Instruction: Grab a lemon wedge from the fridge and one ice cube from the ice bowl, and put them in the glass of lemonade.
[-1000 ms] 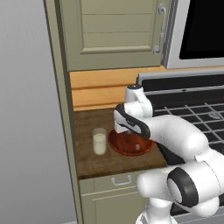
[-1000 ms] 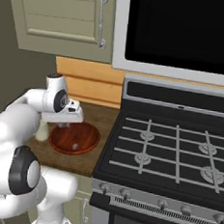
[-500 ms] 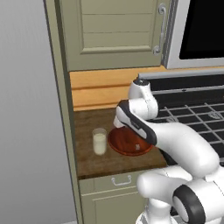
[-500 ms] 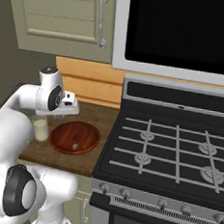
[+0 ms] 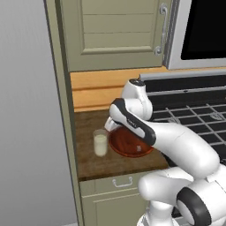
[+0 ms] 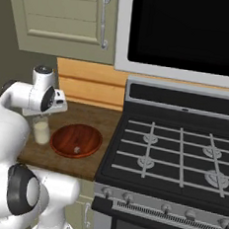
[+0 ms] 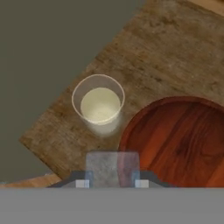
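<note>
I'm looking down through the hand view, and I'm reading it from the left. Farthest left is the dark gap past the counter's edge, then the wooden counter (image 7: 175, 48) running on a slant. On it the glass of lemonade (image 7: 98, 105) is standing upright, its pale liquid showing through the open mouth. It is lying up and a little to the left of the gripper (image 7: 112, 175), apart from it, with bare wood between. To the right of the glass, just beside it but not touching, the ice bowl (image 7: 144, 131) is curving in with its reddish-brown rim.

At the bottom, between the two finger tips, I'm seeing a pale, translucent block, the ice cube (image 7: 112, 168). The jaws are standing partly closed with the cube pinched between them, so I'm judging the cube held. I cannot make out any lemon wedge in the liquid from here.

In the left base view the glass (image 5: 100, 143) is sitting left of the bowl (image 5: 128, 145), and the hand is hanging above the bowl's left rim. In the right base view the glass (image 6: 41, 129) is showing just under the hand, with the bowl (image 6: 77, 140) to its right and one cube (image 6: 76, 149) lying in it.

So the relation that matters: the glass mouth is not yet directly under the cube. I'm judging that the hand needs to shift toward the glass, away from the bowl, until the cube is centred over the rim before I let go.
</note>
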